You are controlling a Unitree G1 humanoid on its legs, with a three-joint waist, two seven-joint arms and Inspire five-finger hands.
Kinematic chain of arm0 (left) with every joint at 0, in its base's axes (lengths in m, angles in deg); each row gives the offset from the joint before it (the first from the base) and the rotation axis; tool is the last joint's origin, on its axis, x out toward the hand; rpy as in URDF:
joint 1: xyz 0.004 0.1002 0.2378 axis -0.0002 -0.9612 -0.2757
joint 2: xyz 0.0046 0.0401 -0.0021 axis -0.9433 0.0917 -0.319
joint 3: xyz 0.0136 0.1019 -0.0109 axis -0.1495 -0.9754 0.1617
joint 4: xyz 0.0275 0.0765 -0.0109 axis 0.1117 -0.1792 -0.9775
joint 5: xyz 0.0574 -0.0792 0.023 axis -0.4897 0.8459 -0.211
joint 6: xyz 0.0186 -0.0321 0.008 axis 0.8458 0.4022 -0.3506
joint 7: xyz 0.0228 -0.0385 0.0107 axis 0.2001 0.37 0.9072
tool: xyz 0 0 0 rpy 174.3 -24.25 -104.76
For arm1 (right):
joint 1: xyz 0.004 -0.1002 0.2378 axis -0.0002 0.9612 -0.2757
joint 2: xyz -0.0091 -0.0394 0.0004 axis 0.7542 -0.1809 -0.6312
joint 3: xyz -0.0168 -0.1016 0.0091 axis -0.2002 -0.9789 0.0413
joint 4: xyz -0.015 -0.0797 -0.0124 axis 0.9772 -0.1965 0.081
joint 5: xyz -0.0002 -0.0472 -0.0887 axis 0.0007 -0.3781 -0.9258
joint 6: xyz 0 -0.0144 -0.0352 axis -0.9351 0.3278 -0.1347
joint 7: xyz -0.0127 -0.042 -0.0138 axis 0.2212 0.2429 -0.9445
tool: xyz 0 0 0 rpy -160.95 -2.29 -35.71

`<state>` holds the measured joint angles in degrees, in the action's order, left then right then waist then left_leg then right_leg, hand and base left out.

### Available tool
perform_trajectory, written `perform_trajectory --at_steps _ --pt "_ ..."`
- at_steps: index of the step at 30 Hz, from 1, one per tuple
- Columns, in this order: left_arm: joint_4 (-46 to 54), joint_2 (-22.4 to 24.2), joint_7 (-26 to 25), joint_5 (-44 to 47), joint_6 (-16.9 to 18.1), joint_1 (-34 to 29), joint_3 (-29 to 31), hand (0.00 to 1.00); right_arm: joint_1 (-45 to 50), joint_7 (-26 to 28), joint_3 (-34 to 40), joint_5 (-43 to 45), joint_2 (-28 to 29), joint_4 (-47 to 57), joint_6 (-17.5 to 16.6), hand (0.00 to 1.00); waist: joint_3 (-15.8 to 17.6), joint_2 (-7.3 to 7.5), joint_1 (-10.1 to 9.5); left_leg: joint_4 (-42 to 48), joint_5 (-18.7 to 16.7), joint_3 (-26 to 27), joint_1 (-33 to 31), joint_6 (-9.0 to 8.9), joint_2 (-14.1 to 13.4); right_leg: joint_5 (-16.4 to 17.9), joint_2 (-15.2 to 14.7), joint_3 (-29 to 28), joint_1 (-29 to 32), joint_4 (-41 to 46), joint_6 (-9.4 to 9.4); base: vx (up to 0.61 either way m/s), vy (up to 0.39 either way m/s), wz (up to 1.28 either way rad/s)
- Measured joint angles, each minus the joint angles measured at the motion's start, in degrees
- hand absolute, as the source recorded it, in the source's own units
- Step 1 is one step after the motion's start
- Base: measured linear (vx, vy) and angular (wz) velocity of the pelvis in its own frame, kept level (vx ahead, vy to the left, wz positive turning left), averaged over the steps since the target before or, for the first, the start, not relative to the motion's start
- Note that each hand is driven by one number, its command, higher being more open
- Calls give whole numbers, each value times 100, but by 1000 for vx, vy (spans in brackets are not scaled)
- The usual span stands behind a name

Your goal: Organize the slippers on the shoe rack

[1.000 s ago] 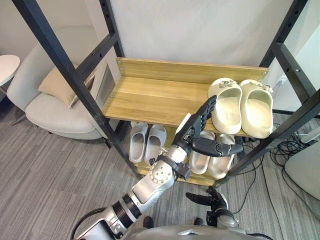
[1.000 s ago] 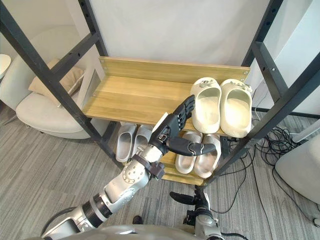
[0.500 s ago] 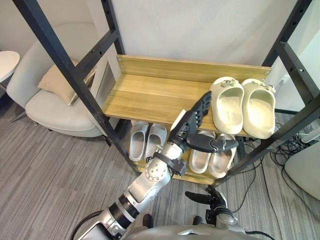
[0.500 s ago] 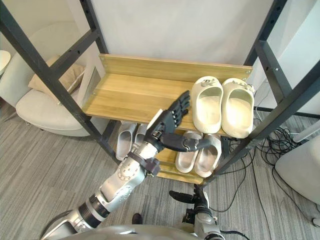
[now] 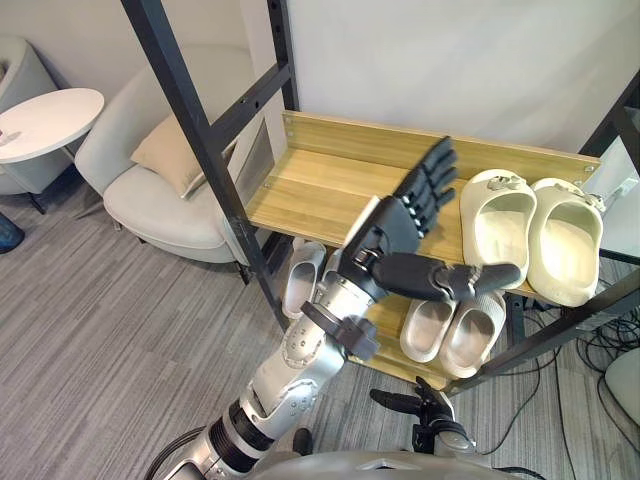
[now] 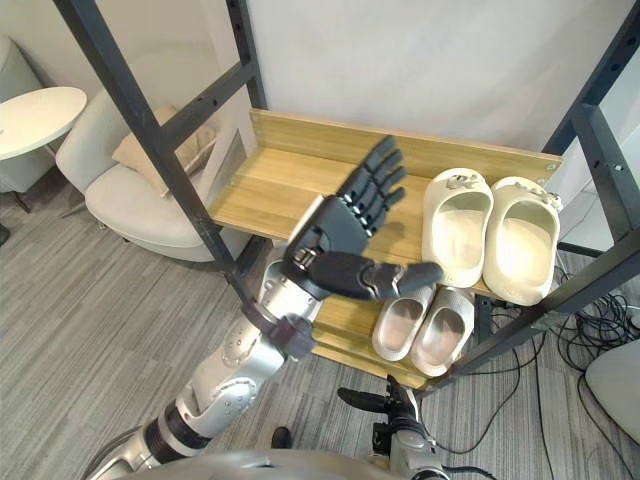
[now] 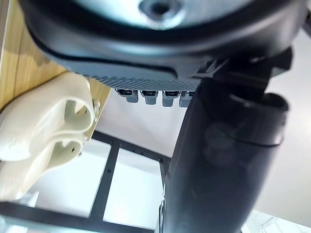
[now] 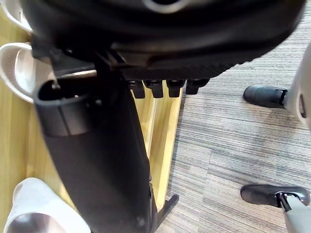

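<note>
Armchair (image 5: pixel 160 195), round table (image 5: pixel 50 118) beside shoe rack (image 5: pixel 330 180)

Standing here, I can read no writing, number or sign anywhere. The pale cream rubber slippers (image 5: pixel 497 228) on the right of the upper wooden shelf (image 5: pixel 320 190) each have a small darker mark on the strap. It is too small to make out as lettering.

Grey plank-patterned floor (image 5: pixel 100 300) spreads near and left. A plain white wall (image 5: pixel 450 60) rises behind the shoe rack (image 5: pixel 320 195). Far left, a pale armchair (image 5: pixel 150 205) holds a beige cushion (image 5: pixel 170 155), beside a round white side table (image 5: pixel 50 120).
</note>
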<state>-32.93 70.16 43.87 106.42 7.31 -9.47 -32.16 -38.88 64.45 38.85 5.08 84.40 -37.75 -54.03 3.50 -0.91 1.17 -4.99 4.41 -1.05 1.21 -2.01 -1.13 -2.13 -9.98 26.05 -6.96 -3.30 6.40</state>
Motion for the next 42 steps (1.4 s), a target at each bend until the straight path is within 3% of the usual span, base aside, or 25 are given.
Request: perform_trajectory --at_steps 8,21,28,34,42 --pt "-287 -1 740 41 -349 -273 -1055 100 34 98 -124 -12 57 -80 3 100 -217 1 -22 0 2 53 75 -11 -65 19 45 -67 -20 29 -18 -13 -4 -4" --pt "-2011 -664 1090 -845 -526 -1401 -979 100 39 185 -139 -228 72 -113 -7 100 -221 34 -7 -28 -22 208 248 -105 -166 16 187 -233 -118 -96 -70 -28 -2 -7" --pt "-2947 -682 1125 -1627 -512 -1879 60 100 35 216 -51 -232 99 -102 -16 100 -142 110 -9 -3 -66 228 216 -160 -212 -2 246 -242 -106 -154 -86 31 -3 -1" --pt "-4271 -438 565 -2297 -472 -2080 1496 100 58 215 174 -229 144 27 -36 100 16 167 -21 -2 -134 382 186 -182 -257 8 282 -391 11 -155 -94 16 13 -13" --pt "-5641 -120 -77 -3283 -414 -2056 2620 100 69 199 395 -225 173 26 -60 100 59 187 -35 -2 -177 532 190 -183 -263 1 281 -532 86 -155 -91 -7 28 -9"
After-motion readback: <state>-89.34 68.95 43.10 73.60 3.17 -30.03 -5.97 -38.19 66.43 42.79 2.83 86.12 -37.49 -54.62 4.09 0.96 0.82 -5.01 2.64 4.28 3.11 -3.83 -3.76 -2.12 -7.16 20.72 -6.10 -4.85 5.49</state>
